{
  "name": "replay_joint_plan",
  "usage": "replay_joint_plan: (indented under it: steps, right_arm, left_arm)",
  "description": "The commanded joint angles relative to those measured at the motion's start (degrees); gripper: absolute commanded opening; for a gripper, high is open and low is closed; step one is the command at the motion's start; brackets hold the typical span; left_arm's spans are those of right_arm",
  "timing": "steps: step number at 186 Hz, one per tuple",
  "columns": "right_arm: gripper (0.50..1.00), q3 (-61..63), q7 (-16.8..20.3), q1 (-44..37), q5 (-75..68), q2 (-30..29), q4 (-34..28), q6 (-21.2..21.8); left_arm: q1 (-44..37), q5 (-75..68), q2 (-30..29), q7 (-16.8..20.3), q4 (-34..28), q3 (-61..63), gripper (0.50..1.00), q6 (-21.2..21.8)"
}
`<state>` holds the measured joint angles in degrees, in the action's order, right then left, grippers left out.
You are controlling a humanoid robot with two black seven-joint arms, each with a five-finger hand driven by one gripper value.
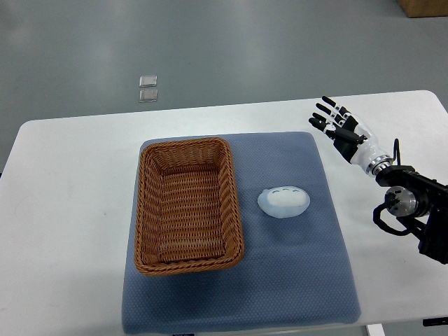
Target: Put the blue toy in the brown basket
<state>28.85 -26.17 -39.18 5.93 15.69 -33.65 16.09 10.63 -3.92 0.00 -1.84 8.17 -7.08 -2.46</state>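
There is one brown basket (187, 204), at about 9 o'clock from the middle of the mat. There is one pale blue toy (283, 201), at 3 o'clock from the basket. There is one blue mat (294, 280) under them both, and one white table (70, 231). One robot hand (341, 127) shows, at 2 o'clock. Two small clear squares (148, 89) lie on the floor at 11 o'clock.

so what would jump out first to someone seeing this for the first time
Likely the brown basket, empty, on the left part of a blue mat on the white table. Just to its right, on the mat, lies the pale blue toy. At the right edge, the right hand hovers with fingers spread, holding nothing.
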Motion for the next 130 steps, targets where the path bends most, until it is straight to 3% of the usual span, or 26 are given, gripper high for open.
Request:
replay_joint_plan:
  steps: [1,57,130]
  right_arm:
    - [0.913,0.07,-0.02,-0.11,2.68,0.13,-0.19,0.17]
    - [0.913,0.16,-0.72,-0.73,11.65,2.59,-1.68,1.23]
    - [0.913,-0.02,-1.87,-0.73,30.28,10.51,-13.11,1.40]
  left_arm:
    - [0.00,0.06,0.00,0.00,0.00,-0.13,1.000,0.00]
    - [-0.18,0.06,0.00,0.00,-0.18,-0.22,1.000,0.00]
    - [-0.44,-0.03,0.00,0.00,-0.35,0.22,1.000,0.00]
